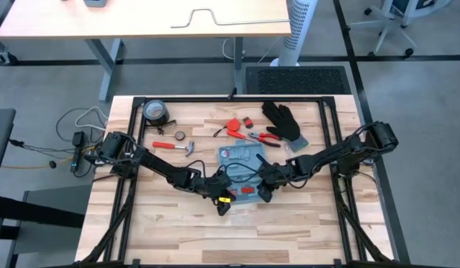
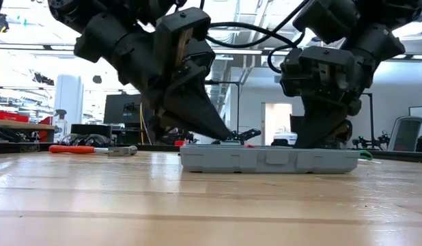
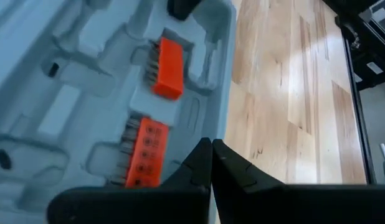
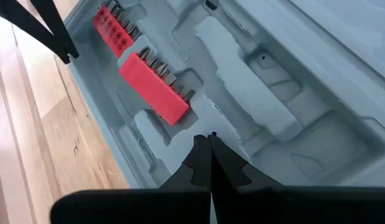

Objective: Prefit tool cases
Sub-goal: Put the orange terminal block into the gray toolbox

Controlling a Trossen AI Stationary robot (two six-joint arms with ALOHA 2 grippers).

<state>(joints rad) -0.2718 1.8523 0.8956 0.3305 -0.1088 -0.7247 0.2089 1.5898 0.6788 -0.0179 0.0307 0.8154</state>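
Both closed: left gripper and right gripper over the tool case at frame centre, with red bit holders resting in the case.

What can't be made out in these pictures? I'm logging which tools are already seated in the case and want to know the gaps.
- High view: the tool case has its near half covered by both arms; slot contents there are hidden.
- Low view: only the case's side wall shows; its inside is hidden.
- Left wrist view: the left end effector blocks the near rim; the case runs off the frame.
- Right wrist view: the right end effector, fingers together, covers slots beside the red bit holder.
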